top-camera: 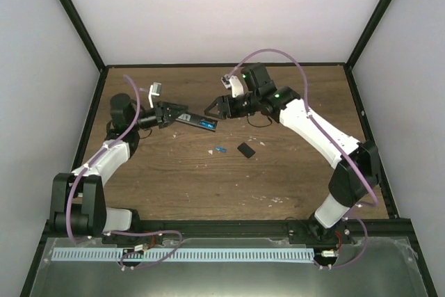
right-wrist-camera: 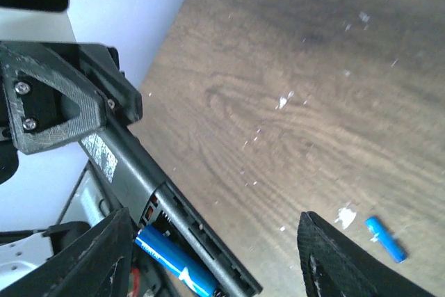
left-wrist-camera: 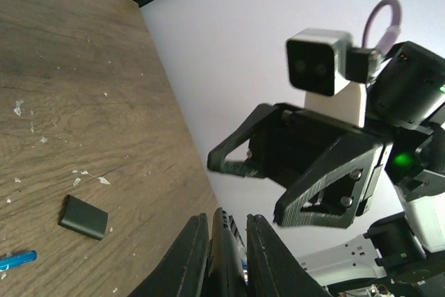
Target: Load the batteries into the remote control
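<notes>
On my feed I see a brown wood-grain table (top-camera: 181,186) dotted with small pale flecks (top-camera: 274,199). Plain pale lilac-white walls (top-camera: 222,5) close it in, with thin black frame struts (top-camera: 73,15) at the corners. The light is soft and even, and a dull grey metal tray (top-camera: 229,276) lines the near edge

One battery (right-wrist-camera: 170,264) sits in the remote control (right-wrist-camera: 132,165); second battery (top-camera: 221,149) left of the cover (top-camera: 245,149) (seemingly apart).

Wooden table (top-camera: 174,179): battery (top-camera: 221,149), black cover (top-camera: 245,149)
</notes>
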